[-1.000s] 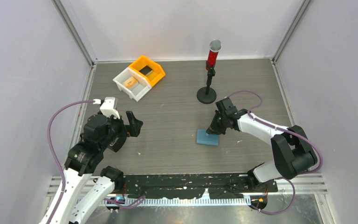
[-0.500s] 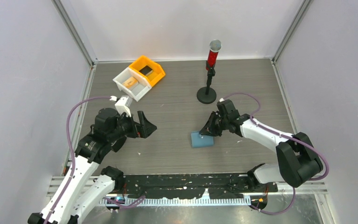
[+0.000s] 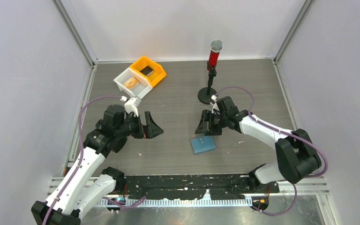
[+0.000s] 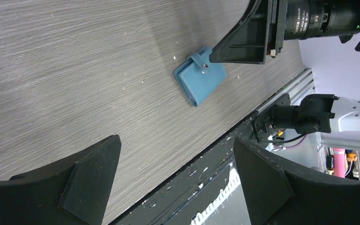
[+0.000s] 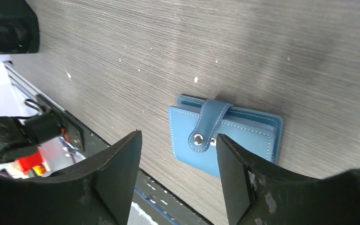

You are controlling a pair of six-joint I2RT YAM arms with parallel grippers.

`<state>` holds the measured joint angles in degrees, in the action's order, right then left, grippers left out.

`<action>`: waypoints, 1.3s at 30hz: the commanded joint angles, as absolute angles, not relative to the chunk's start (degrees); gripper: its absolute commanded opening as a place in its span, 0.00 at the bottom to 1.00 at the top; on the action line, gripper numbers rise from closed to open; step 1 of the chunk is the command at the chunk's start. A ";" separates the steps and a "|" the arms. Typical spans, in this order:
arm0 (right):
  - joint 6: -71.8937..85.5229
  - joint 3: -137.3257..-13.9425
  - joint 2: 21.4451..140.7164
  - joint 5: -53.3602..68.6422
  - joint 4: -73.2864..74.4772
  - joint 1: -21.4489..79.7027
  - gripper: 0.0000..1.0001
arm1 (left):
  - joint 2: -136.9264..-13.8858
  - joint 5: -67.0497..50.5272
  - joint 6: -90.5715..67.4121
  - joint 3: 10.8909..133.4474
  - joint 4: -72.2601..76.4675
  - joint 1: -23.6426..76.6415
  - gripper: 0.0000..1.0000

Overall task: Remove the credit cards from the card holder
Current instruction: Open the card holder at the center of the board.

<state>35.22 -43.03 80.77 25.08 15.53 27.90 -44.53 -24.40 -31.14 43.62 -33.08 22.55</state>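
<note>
While its strap [image 5: 209, 123] is unsnapped but its cover is still shut and hides the pockets, you see the card holder [image 5: 246, 133] flat on the table [image 5: 122, 47], light blue with pale stitching, under the right gripper [image 5: 178, 136], whose jaws stand apart, empty. Your left gripper [image 4: 176, 140] gapes wide, empty. Print on the right arm's motor [image 4: 309, 18] is unreadable.

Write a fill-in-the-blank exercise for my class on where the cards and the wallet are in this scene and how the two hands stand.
1. The dark card lies in the ___ bin.
2. The tan card lies in the ___ bin.
3. The card holder lies flat on the table, its strap unsnapped but its cover still ___.
4. The left hand and the right hand are both ___ and hold nothing.

Missing words: orange, white, shut, open.
</note>
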 commanded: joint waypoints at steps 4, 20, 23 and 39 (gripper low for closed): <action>21.86 -47.74 80.33 20.03 23.26 26.35 0.74 | -42.74 -27.78 -30.56 43.37 -28.82 22.87 0.95; 30.57 -35.33 80.62 28.69 15.08 23.95 0.83 | -46.00 -25.50 -30.82 41.35 -29.04 30.33 0.91; 31.83 -33.63 78.14 28.57 17.17 24.34 0.81 | -46.49 -24.62 -31.83 40.65 -29.15 30.58 0.90; 45.99 -26.97 70.11 24.27 6.87 39.39 0.74 | -51.86 -24.92 -36.53 37.16 -22.52 31.20 0.84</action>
<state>41.30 -26.39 68.31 26.44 13.10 35.55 -51.90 -24.88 -34.61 37.21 -27.57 31.00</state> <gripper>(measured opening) 0.751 0.849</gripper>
